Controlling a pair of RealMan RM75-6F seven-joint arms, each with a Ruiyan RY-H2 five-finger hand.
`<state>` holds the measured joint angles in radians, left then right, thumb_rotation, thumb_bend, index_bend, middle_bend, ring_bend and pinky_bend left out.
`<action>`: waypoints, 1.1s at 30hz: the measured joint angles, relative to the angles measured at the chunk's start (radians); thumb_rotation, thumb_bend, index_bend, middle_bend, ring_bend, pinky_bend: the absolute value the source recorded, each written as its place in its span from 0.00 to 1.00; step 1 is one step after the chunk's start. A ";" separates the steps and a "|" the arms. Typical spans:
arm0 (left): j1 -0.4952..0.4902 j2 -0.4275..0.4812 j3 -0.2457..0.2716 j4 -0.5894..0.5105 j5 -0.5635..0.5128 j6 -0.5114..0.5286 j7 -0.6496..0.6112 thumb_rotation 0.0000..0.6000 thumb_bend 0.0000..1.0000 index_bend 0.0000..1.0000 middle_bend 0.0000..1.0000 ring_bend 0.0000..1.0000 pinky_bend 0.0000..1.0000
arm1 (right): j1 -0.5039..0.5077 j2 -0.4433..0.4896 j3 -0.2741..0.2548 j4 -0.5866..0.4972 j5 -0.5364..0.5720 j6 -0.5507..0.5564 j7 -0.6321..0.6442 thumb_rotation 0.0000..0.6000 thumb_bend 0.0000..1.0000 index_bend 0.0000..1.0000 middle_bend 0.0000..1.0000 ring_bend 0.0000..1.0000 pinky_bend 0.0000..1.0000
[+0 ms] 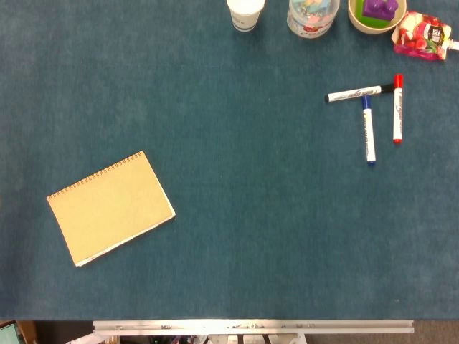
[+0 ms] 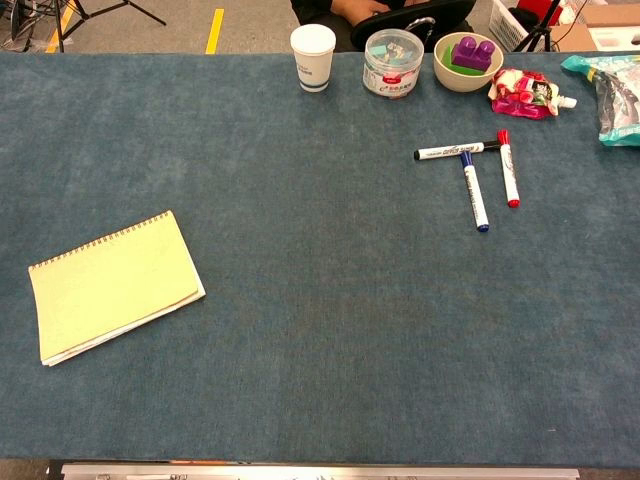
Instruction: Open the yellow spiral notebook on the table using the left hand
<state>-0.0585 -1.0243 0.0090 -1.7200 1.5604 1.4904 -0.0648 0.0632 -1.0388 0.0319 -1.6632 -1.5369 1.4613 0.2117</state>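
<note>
Notebook point(image 1: 111, 208), yellow and spiral-bound, lies closed at about eight o'clock on the blue table point(image 1: 237, 236), coil along its far edge. Neither hand shows in either view, so finger state cannot be told. Three markers point(image 1: 369, 115) sit together at two o'clock, well apart from it.

Neither arm shows in the head view or the chest view — no wrist, no left hand, no right hand reaches in over any edge of the table. Their pose and how the fingers lie cannot be told from either camera.
</note>
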 measured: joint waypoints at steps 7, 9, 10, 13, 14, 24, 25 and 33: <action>-0.002 0.008 0.006 0.001 0.007 -0.007 0.002 1.00 0.45 0.00 0.00 0.00 0.03 | 0.001 0.002 0.000 -0.002 -0.002 0.001 0.000 1.00 0.39 0.36 0.32 0.24 0.29; -0.006 0.018 0.012 0.002 0.015 -0.019 0.004 1.00 0.45 0.00 0.00 0.00 0.03 | 0.001 0.003 0.001 -0.002 -0.003 0.002 0.000 1.00 0.39 0.36 0.32 0.24 0.29; -0.008 0.022 0.015 0.003 0.019 -0.025 0.004 1.00 0.45 0.00 0.00 0.00 0.03 | 0.001 0.003 0.001 -0.002 -0.003 0.003 0.000 1.00 0.39 0.36 0.32 0.23 0.29; -0.020 0.041 0.028 0.004 0.038 -0.050 -0.005 1.00 0.45 0.00 0.00 0.00 0.03 | 0.000 0.004 0.001 -0.003 -0.004 0.005 0.000 1.00 0.39 0.36 0.32 0.24 0.29; -0.026 0.049 0.034 0.004 0.048 -0.063 -0.014 1.00 0.45 0.00 0.00 0.00 0.03 | 0.000 0.004 0.001 -0.003 -0.004 0.005 0.000 1.00 0.39 0.36 0.32 0.24 0.29; -0.119 0.100 0.095 0.028 0.195 -0.185 -0.115 0.85 0.31 0.00 0.00 0.00 0.02 | 0.003 0.007 0.003 -0.009 -0.006 0.005 -0.007 1.00 0.39 0.36 0.32 0.24 0.29; -0.130 0.100 0.100 0.032 0.209 -0.197 -0.119 0.83 0.29 0.00 0.00 0.00 0.02 | 0.003 0.007 0.003 -0.010 -0.006 0.004 -0.007 1.00 0.39 0.36 0.32 0.24 0.29; -0.185 0.049 0.127 0.065 0.272 -0.249 -0.126 0.66 0.25 0.00 0.00 0.00 0.02 | 0.004 0.007 0.002 -0.015 -0.003 0.002 -0.016 1.00 0.39 0.36 0.32 0.23 0.29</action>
<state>-0.2438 -0.9750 0.1360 -1.6545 1.8327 1.2418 -0.1912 0.0670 -1.0318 0.0344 -1.6781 -1.5403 1.4628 0.1960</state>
